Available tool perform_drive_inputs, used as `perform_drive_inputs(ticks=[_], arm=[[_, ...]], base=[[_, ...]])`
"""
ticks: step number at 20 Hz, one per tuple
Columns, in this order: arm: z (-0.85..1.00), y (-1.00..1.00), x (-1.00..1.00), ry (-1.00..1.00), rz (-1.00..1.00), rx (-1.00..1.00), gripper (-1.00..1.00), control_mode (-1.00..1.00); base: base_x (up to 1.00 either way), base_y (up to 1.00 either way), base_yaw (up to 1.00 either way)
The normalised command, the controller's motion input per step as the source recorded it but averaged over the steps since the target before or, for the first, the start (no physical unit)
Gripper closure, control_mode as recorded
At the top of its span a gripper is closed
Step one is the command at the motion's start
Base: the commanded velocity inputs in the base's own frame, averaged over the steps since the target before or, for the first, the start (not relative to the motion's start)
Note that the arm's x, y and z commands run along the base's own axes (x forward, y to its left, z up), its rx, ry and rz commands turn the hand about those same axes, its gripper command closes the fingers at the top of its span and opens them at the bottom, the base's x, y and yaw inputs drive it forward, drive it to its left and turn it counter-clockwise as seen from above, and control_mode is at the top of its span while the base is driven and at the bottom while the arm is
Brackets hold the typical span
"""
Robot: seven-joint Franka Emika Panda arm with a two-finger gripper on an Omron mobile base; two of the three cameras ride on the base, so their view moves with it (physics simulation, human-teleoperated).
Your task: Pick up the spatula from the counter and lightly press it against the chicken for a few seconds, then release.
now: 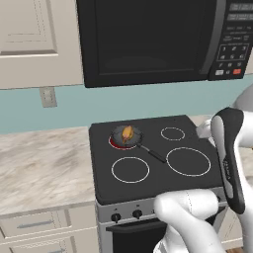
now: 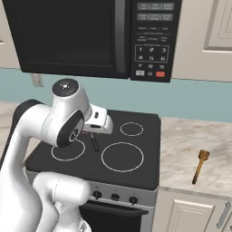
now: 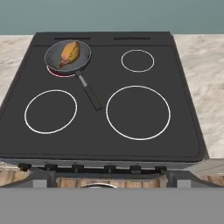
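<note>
Kitchen stove (image 3: 94,131), four burners (image 3: 138,112), one pan (image 3: 81,65), one chicken (image 3: 70,52), one spatula (image 2: 200,165) on counter (image 2: 181,145), gripper (image 2: 102,124) spread, empty.

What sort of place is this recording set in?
A simulated home kitchen, apparently: a black stovetop with a pan holding chicken, a microwave mounted above it, and a marbled counter carrying a wooden spatula.
</note>
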Motion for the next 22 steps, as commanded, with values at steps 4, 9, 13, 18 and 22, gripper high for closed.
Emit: perform_drive_inputs(ticks=[4, 9, 13, 18, 22], arm=[[-0.14, -0.4, -0.1, 0.0, -0.05, 0.0, -1.0, -1.0], [-0.13, -0.34, 0.0, 0.0, -0.06, 0.0, -1.0, -1.0], [-0.18, -0.4, 0.0, 0.0, -0.09, 0.0, -1.0, -1.0], [-0.13, -0.41, 0.0, 0.03, -0.1, 0.0, -1.0, -1.0], [-0.11, -0.34, 0.0, 0.01, -0.08, 0.0, -1.0, -1.0]], base=[[0.0, 0.0, 0.0], [0.0, 0.0, 0.0], [0.0, 0.0, 0.0], [0.0, 0.0, 0.0], [0.0, 0.0, 0.0]])
